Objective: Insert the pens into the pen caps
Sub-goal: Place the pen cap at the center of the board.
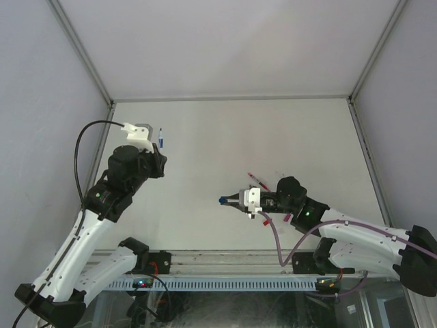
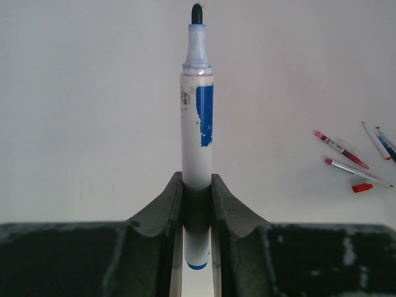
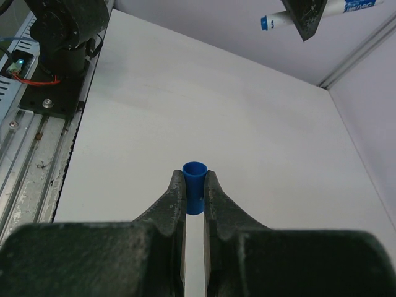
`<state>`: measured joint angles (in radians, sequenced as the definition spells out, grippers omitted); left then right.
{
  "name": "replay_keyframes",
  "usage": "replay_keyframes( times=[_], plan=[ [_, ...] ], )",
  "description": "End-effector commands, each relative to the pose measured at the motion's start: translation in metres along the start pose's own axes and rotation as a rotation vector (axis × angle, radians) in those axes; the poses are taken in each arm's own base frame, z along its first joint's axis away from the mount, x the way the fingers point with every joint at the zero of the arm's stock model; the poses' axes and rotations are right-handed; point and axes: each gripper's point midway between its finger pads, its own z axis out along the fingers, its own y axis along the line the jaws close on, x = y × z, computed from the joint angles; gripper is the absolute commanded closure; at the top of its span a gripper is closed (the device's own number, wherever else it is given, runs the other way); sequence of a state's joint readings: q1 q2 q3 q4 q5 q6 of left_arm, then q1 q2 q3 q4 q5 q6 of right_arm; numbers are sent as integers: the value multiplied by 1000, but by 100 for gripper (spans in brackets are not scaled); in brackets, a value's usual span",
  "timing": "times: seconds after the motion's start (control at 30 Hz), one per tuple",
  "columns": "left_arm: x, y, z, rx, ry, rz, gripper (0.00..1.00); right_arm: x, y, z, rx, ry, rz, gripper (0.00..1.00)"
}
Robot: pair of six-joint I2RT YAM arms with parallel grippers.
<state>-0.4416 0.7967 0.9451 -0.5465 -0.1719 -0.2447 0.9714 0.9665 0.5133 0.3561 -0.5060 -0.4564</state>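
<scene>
My left gripper [image 2: 197,185] is shut on a blue pen [image 2: 198,124], a white barrel with a blue label whose bare tip points away from the wrist. In the top view this pen [image 1: 160,139] is held above the table at the far left. My right gripper [image 3: 194,185] is shut on a stubby blue pen cap [image 3: 194,179], open end facing outward. In the top view the cap [image 1: 223,200] sits mid-table, pointing left, well apart from the held pen. Several loose pens [image 2: 341,150] and a red cap [image 2: 362,187] lie on the table.
A red-ended pen [image 1: 257,180] lies beside the right wrist. The table's side walls and back frame [image 1: 232,99] bound the white surface. The left arm's base [image 3: 62,43] and the metal rail [image 3: 25,154] show at the left of the right wrist view.
</scene>
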Motion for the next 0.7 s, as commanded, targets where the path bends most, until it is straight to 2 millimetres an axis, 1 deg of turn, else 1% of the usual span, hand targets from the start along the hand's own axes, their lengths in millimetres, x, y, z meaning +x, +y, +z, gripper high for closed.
replay_keyframes(
  times=[0.0, 0.1, 0.23, 0.27, 0.33, 0.4, 0.47, 0.57, 0.67],
  plan=[
    [-6, -4, -1, 29, -52, -18, 100, -22, -2, -2, 1, -68, -64, 100],
    [-7, -4, -2, 29, -58, -19, 100, -25, -11, -2, 64, -74, 26, 100],
    [-6, -4, -1, 31, -52, -19, 100, -24, -36, -2, 220, -34, 269, 100],
    [-6, -4, -1, 31, -50, -18, 100, -24, -38, -2, 240, -23, 338, 100],
    [-7, -4, -1, 32, -51, -19, 100, -22, -55, -5, 368, 8, 522, 100],
    [-6, -4, -1, 32, -50, -19, 100, -12, -69, -9, 504, 66, 724, 100],
    [-5, -5, 0, 35, -45, -20, 100, -1, -78, -16, 642, 137, 904, 100],
    [-5, -7, 1, 44, -39, -20, 100, 10, -79, -26, 788, 211, 1098, 100],
    [-3, -8, 3, 49, -31, -20, 100, 16, -80, -41, 940, 177, 1289, 100]
  ],
)
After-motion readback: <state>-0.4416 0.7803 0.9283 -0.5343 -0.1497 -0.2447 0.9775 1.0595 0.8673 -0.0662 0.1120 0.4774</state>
